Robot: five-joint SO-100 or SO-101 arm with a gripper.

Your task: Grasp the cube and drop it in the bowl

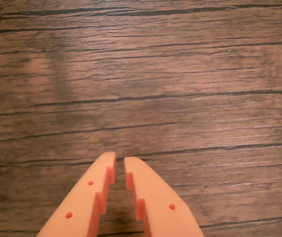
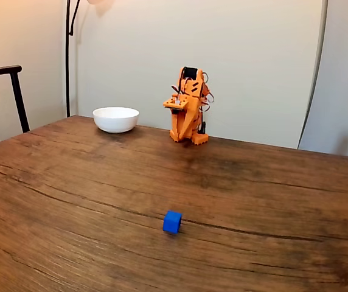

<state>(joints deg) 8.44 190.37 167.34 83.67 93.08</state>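
Observation:
A small bright blue cube (image 2: 173, 222) rests on the wooden table (image 2: 70, 201), near the front and middle in the fixed view. At the back left stands the white bowl (image 2: 115, 118), upright, and nothing shows above its rim. The orange arm (image 2: 188, 106) sits folded at the table's far edge, just right of the bowl and far from the cube. In the wrist view my gripper (image 1: 120, 159) enters from the bottom edge; its two orange fingers (image 1: 89, 197) are almost together with nothing between them, over bare wood.
A dark chair back (image 2: 3, 91) stands beyond the table's left edge. A thin lamp pole (image 2: 68, 55) rises behind the bowl against the pale wall. Wide bare wood lies between the arm and the cube.

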